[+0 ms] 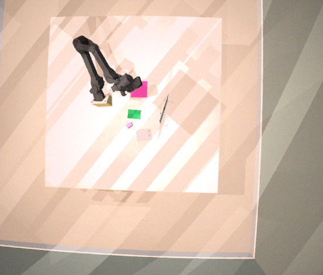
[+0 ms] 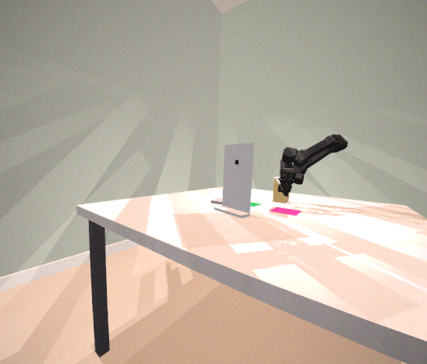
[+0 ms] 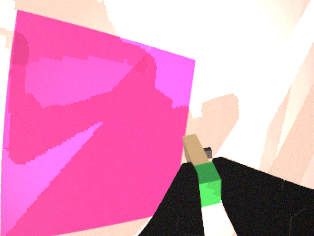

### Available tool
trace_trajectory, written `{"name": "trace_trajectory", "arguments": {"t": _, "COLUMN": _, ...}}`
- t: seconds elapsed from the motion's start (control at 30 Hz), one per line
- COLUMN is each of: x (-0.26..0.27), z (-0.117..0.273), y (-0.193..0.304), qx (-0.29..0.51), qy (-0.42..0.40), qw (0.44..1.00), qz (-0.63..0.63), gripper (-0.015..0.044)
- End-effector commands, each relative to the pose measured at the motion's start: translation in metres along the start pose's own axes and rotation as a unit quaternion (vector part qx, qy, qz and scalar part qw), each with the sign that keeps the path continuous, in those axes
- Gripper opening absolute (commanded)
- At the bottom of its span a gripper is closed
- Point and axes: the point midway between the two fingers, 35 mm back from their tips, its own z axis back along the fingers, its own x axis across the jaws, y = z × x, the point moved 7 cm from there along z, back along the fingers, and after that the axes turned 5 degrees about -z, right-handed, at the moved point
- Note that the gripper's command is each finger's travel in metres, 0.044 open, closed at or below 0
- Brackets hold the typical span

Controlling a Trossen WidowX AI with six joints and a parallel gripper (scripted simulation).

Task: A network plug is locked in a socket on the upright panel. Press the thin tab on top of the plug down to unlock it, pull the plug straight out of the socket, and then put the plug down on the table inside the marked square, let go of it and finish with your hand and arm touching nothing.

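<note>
My gripper points down and is shut on the plug, a small green body with a tan front part and a dark bit beside it. The plug is out of the socket. The magenta marked square lies flat on the table. In the wrist view the plug appears at the square's right edge, held above the table. In the top view the arm hides the plug and part of the square. The upright panel stands apart from the gripper, with a dark opening.
A green rectangle lies between the arm's side and the panel. Near it are a small purple block and a pale flat box. The arm's base stands on a tan block.
</note>
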Motion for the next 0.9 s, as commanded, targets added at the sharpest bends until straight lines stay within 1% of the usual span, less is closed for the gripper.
{"name": "trace_trajectory", "arguments": {"t": 0.0, "x": 0.002, "z": -0.003, "y": 0.001, "qx": 0.002, "qy": -0.001, "qw": 1.0, "qz": -0.002, "gripper": 0.0}}
{"name": "trace_trajectory", "arguments": {"t": 0.87, "x": 0.014, "z": -0.021, "y": 0.003, "qx": 0.003, "qy": -0.001, "qw": 1.0, "qz": -0.002, "gripper": 0.0}}
